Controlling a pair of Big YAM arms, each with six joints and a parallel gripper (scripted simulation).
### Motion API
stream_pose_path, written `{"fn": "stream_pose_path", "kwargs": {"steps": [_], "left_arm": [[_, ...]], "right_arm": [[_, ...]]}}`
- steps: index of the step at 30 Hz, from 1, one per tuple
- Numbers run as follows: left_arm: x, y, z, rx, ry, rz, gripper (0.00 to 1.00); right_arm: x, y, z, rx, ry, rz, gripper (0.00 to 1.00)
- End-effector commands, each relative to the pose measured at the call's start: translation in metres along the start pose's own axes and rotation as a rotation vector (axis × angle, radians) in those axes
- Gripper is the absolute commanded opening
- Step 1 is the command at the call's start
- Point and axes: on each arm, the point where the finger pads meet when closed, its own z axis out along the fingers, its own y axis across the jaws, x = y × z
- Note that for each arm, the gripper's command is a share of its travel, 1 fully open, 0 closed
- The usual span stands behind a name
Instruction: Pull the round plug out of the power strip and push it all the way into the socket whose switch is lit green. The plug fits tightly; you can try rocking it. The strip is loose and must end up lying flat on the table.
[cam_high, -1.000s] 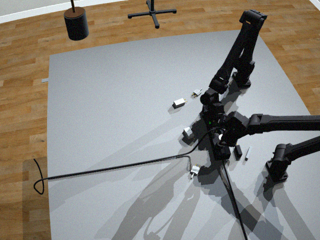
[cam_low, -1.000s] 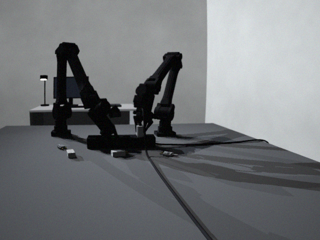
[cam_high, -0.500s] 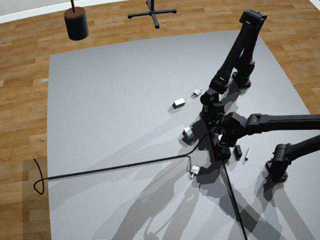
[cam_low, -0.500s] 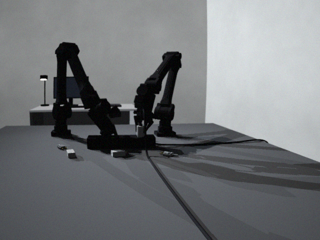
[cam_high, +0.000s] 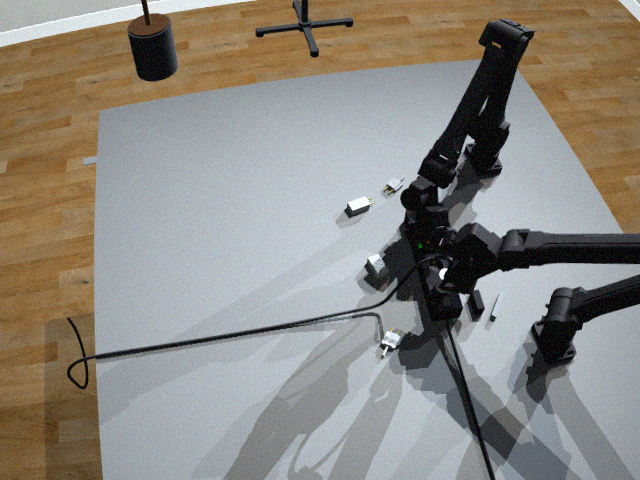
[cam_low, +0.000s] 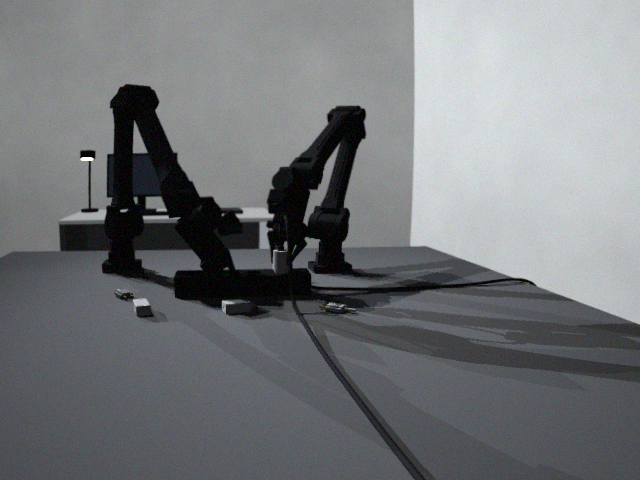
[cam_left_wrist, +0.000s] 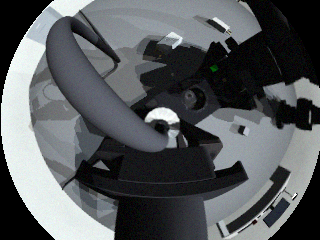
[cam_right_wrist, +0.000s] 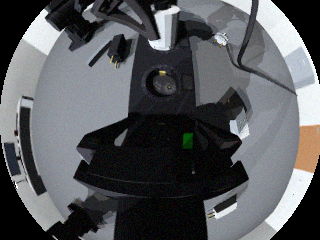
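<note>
Left jaws (cam_high: 439, 276) (cam_low: 284, 259) surround white round plug (cam_high: 443, 273) (cam_low: 279, 261) (cam_left_wrist: 161, 117) (cam_right_wrist: 167, 31), grip unclear; right jaws (cam_high: 423, 245) (cam_low: 219, 268) straddle power strip (cam_high: 430, 297) (cam_low: 253, 284) (cam_left_wrist: 210, 106) (cam_right_wrist: 140, 100), clench unclear.

Left arm (cam_high: 573, 248) (cam_low: 336, 160): ours, based toward four o'clock from above, forearm reaching toward nine
Left gripper (cam_high: 440, 272) (cam_low: 281, 258) (cam_left_wrist: 161, 119) (cam_right_wrist: 164, 31): pointed down, our fingers part-closed, gripping
Right arm (cam_high: 473, 103) (cam_low: 155, 134): ours, based toward two o'clock, elbow high, forearm descending toward seven
Right gripper (cam_high: 422, 246) (cam_low: 219, 268) (cam_left_wrist: 206, 91) (cam_right_wrist: 161, 118): tilted downward, our fingers spread wide, gripping
Wrists: near each other
</note>
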Motion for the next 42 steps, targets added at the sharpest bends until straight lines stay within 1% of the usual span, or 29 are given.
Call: {"fn": "stream_pose_path", "kwargs": {"steps": [1, 5, 7, 9, 12, 14, 15, 16, 19, 20, 22, 24, 27, 30, 31, 33, 34, 36, 39, 42], "left_arm": [[-0.070, 0.008, -0.023, 0.021, -0.080, -0.015, 0.33], [-0.073, 0.010, -0.020, 0.040, -0.044, -0.026, 0.33], [-0.064, 0.005, -0.019, 0.038, -0.053, -0.013, 0.33], [-0.067, 0.003, -0.023, 0.024, -0.102, -0.010, 0.33], [-0.065, -0.002, -0.029, -0.005, -0.176, 0.009, 0.33], [-0.059, -0.003, -0.029, -0.020, -0.196, 0.022, 0.33], [-0.054, -0.004, -0.027, -0.024, -0.193, 0.023, 0.33], [-0.059, -0.002, -0.029, -0.023, -0.192, 0.015, 0.33], [-0.064, 0.000, -0.030, -0.022, -0.186, 0.010, 0.33], [-0.071, 0.000, -0.032, -0.017, -0.187, 0.010, 0.33], [-0.073, 0.006, -0.031, -0.001, -0.147, -0.012, 0.33], [-0.070, 0.008, -0.024, 0.021, -0.080, -0.014, 0.33], [-0.073, 0.010, -0.021, 0.040, -0.045, -0.026, 0.33], [-0.064, 0.005, -0.020, 0.032, -0.066, -0.015, 0.33], [-0.066, 0.003, -0.023, 0.025, -0.096, -0.010, 0.33], [-0.067, -0.001, -0.028, 0.005, -0.154, 0.008, 0.33], [-0.066, -0.002, -0.030, -0.005, -0.175, 0.014, 0.33], [-0.066, -0.002, -0.030, -0.005, -0.175, 0.014, 0.33], [-0.063, -0.004, -0.033, -0.024, -0.209, 0.025, 0.33], [-0.072, 0.000, -0.035, -0.017, -0.187, 0.009, 0.33]], "right_arm": [[0.040, 0.007, 0.015, -0.030, 0.091, 0.085, 0.73], [0.039, 0.006, 0.015, -0.029, 0.088, 0.086, 0.73], [0.038, 0.005, 0.014, -0.029, 0.087, 0.085, 0.73], [0.055, 0.016, 0.019, -0.050, 0.116, 0.104, 0.73], [0.058, 0.017, 0.020, -0.053, 0.122, 0.108, 0.73], [0.057, 0.017, 0.020, -0.053, 0.122, 0.108, 0.73], [0.054, 0.016, 0.018, -0.048, 0.114, 0.102, 0.73], [0.046, 0.011, 0.016, -0.037, 0.101, 0.092, 0.73], [0.044, 0.008, 0.018, -0.036, 0.102, 0.092, 0.73], [0.048, 0.009, 0.020, -0.041, 0.108, 0.098, 0.73], [0.044, 0.008, 0.018, -0.035, 0.101, 0.092, 0.73], [0.040, 0.006, 0.015, -0.029, 0.092, 0.086, 0.73], [0.039, 0.006, 0.015, -0.029, 0.089, 0.087, 0.73], [0.039, 0.005, 0.014, -0.028, 0.088, 0.086, 0.73], [0.039, 0.005, 0.015, -0.029, 0.088, 0.087, 0.73], [0.056, 0.017, 0.020, -0.055, 0.118, 0.107, 0.73], [0.057, 0.017, 0.020, -0.055, 0.121, 0.108, 0.73], [0.057, 0.017, 0.020, -0.055, 0.121, 0.108, 0.73], [0.044, 0.008, 0.018, -0.036, 0.100, 0.091, 0.73], [0.052, 0.013, 0.020, -0.048, 0.114, 0.100, 0.73]]}}
